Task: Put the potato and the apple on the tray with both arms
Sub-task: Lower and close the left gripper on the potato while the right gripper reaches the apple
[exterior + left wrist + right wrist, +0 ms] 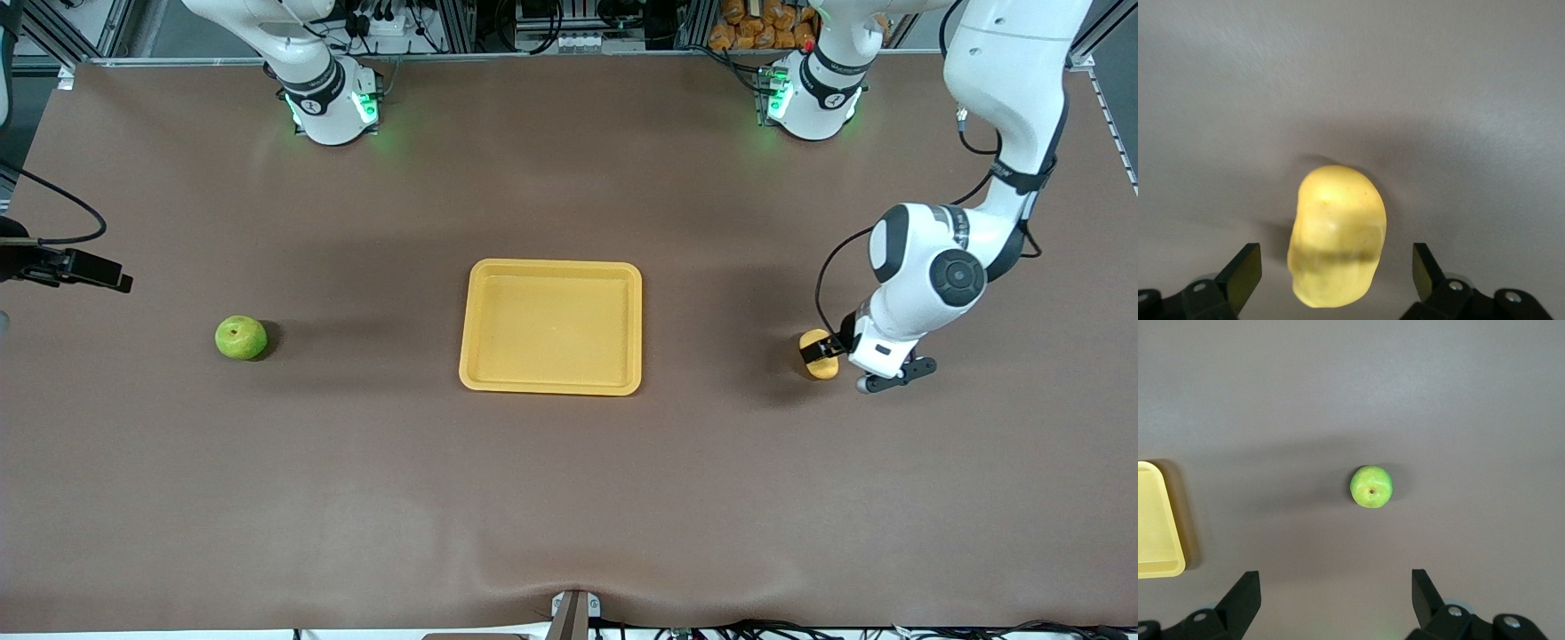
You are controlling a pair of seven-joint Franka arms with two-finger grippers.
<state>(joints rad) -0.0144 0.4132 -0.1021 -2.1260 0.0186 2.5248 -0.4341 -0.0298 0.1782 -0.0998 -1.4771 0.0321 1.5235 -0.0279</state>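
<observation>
I see the left gripper [1331,270] low at the potato [1336,237], fingers apart on both sides of it, not touching, the tray [551,267] toward the right arm's end from the potato, the right gripper [1331,593] spread wide high over the apple [1371,487]

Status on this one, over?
Left gripper open, jaws straddling potato. Right gripper open above apple. Tray bare, nothing blocking.
</observation>
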